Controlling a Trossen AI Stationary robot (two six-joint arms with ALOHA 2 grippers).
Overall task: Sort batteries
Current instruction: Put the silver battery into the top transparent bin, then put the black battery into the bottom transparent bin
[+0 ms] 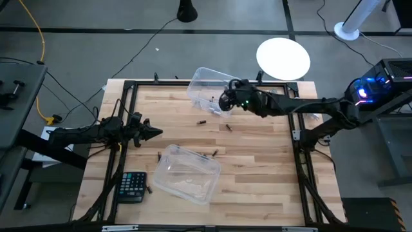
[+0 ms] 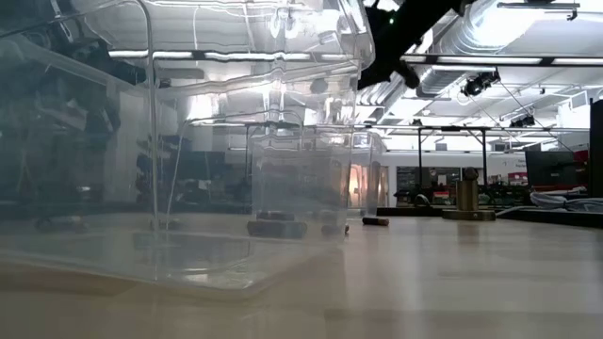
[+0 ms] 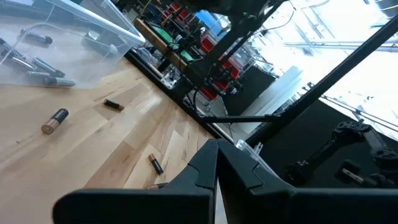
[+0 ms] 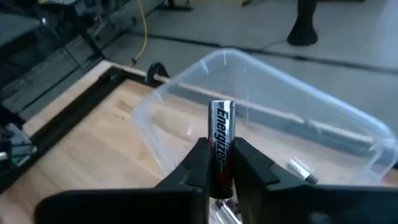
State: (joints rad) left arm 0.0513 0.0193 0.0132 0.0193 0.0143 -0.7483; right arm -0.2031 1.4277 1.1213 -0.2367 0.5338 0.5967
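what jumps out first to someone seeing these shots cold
The right claw grips a silvery battery upright, above the clear container at the table's far edge, which already holds some batteries. A second clear container sits at the near edge beside a black calculator. Loose batteries dot the wood between them, and the left claw waits shut at the left side.

The far clear bin sits at the table's back edge. The near clear bin lies toward the front, the calculator just left of it. Loose batteries lie on the table between the two bins. The right gripper holds a battery upright over the far bin, where another battery lies inside. The left gripper hangs left of the near bin.
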